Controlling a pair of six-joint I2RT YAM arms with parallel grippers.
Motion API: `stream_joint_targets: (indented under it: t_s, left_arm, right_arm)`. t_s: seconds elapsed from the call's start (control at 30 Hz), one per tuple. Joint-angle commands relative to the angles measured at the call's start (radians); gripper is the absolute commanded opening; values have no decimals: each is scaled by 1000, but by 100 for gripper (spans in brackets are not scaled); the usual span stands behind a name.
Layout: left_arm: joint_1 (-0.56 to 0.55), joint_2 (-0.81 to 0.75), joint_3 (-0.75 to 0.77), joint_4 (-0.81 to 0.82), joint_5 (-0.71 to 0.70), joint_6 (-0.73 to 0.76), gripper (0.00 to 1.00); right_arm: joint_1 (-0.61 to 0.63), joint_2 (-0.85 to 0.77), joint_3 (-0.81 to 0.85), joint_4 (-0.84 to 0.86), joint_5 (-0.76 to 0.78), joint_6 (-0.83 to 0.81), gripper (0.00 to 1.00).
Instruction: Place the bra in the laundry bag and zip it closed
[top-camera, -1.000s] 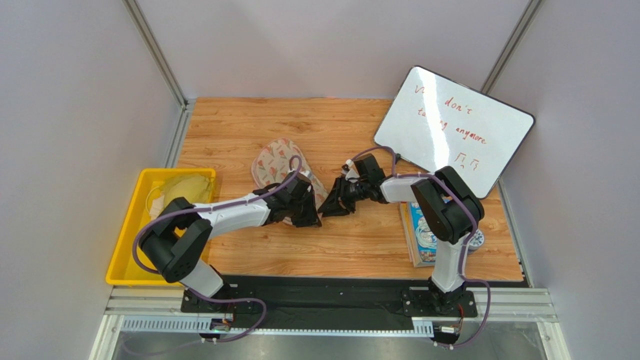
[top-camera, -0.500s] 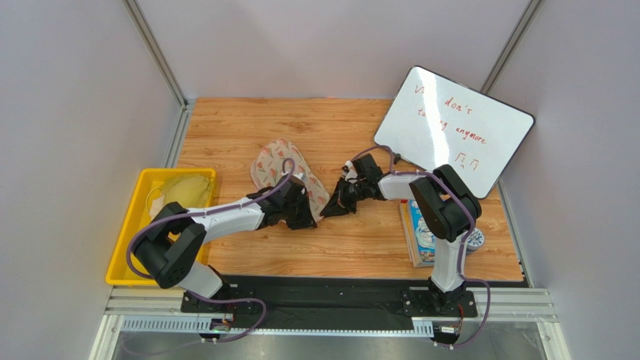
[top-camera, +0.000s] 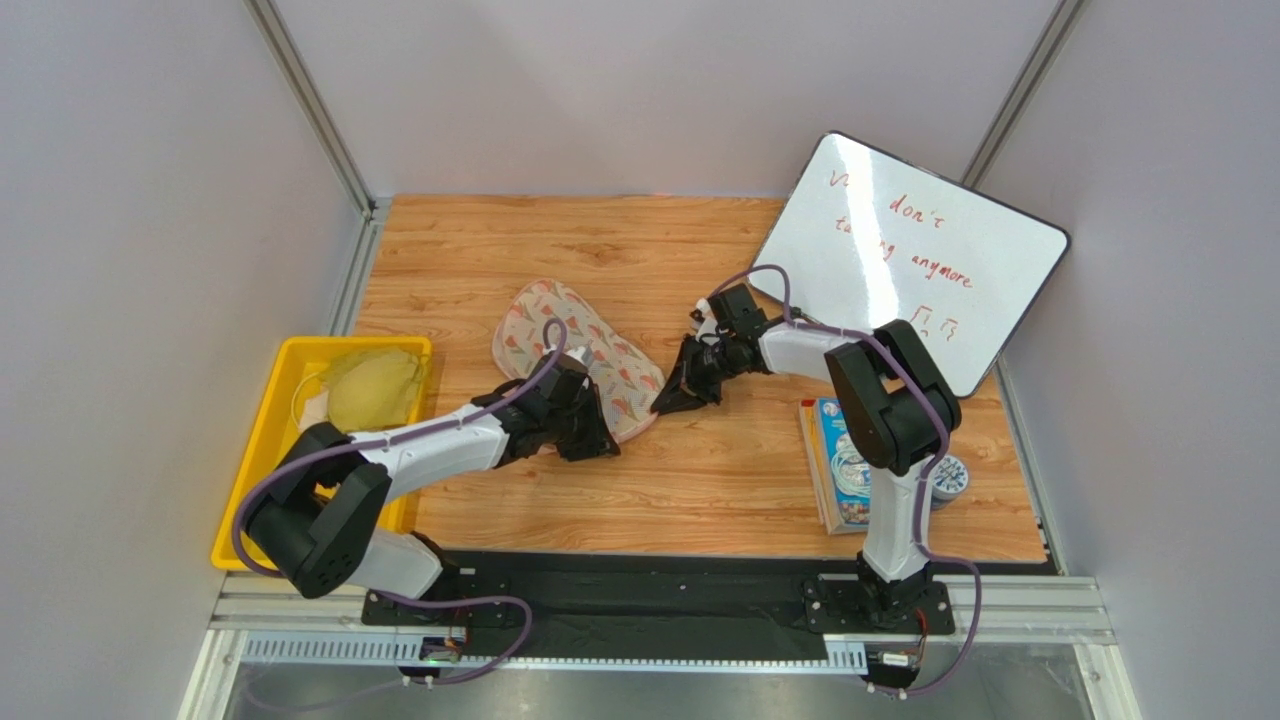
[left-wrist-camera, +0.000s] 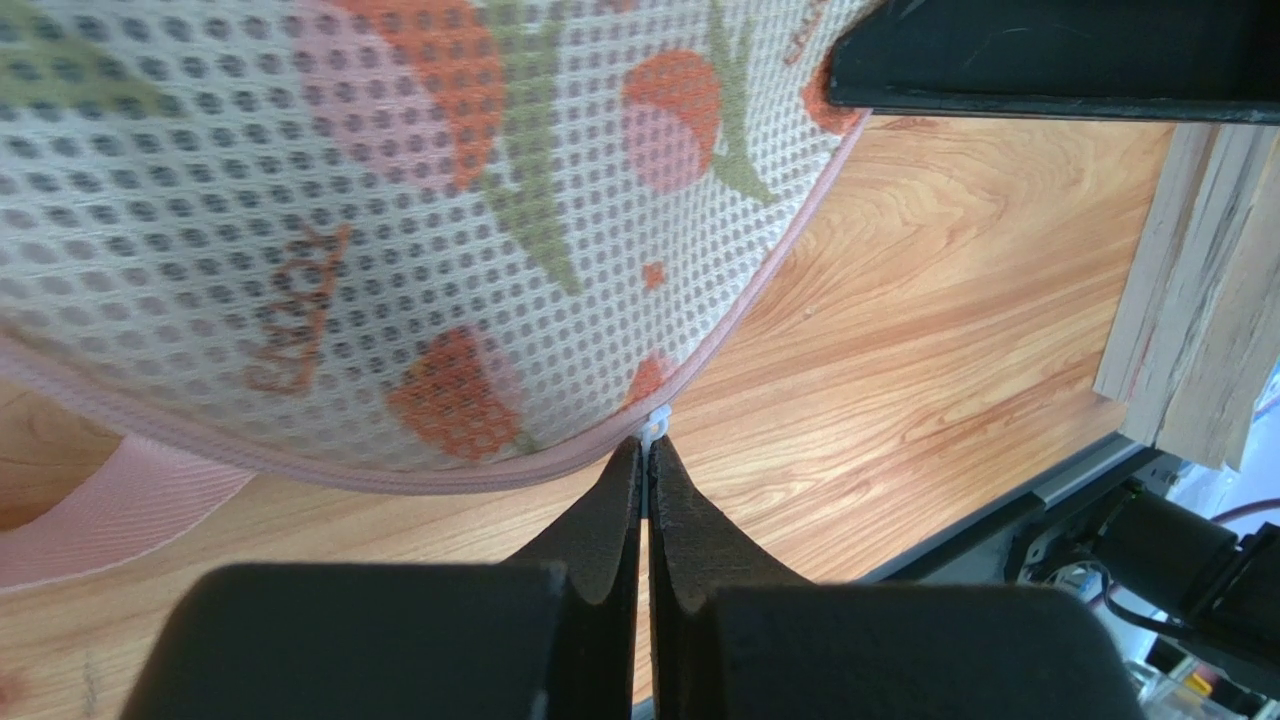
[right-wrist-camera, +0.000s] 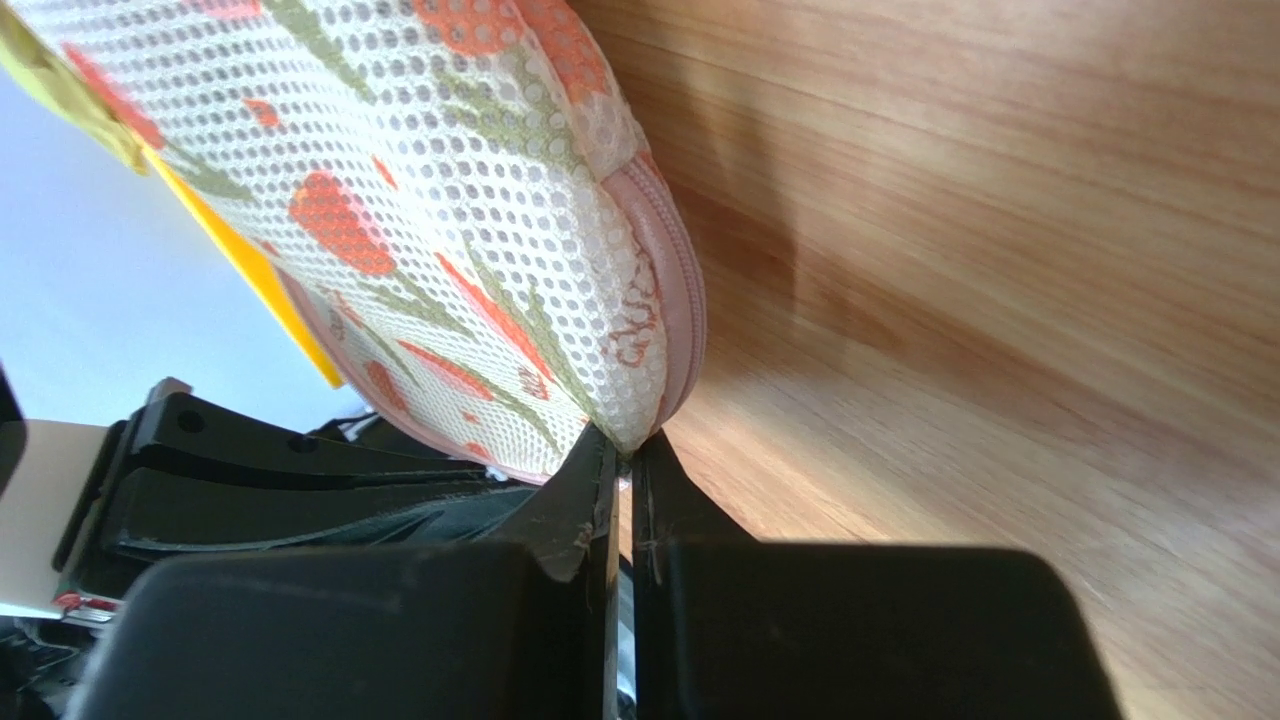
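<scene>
The laundry bag (top-camera: 579, 348) lies on the wooden table, beige mesh printed with red and green leaves and edged in pink (left-wrist-camera: 451, 473). My left gripper (top-camera: 595, 432) is at the bag's near edge. In the left wrist view that gripper (left-wrist-camera: 648, 446) is shut on the small white zipper pull (left-wrist-camera: 655, 429). My right gripper (top-camera: 679, 396) is at the bag's right end. In the right wrist view it (right-wrist-camera: 621, 446) is shut on the mesh edge of the bag (right-wrist-camera: 451, 225). The bra does not show in any view.
A yellow bin (top-camera: 259, 458) holding a pale yellow garment (top-camera: 373, 387) stands at the left edge. A whiteboard (top-camera: 909, 263) leans at the back right. A book (top-camera: 842, 465) and a round tin (top-camera: 948, 480) lie beside the right arm's base.
My left gripper has drawn leftward and nearer along the bag's near rim, still shut. My right gripper has closed on the bag's right end. The bag has shifted slightly left.
</scene>
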Motion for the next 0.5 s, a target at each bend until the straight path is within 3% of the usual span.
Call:
stream_joint_targets:
  t_s: [0.0,0.13,0.3,0.47]
  left_arm:
    - [3,8,29,-42,-6,19,0]
    - [47,0,47,-182,-95,5,0]
    - [181,17,73,-308,-96,51,0]
    - [164,44,182,-352,29,111,0]
  right_arm:
    - [-29,-19,51,-89,99,-100,0]
    - [-60,-7,94,-162,116,-156,0]
    - [-61,9,181,-270,195,-275,0]
    - [-61,39,245,-341,266,-327,0]
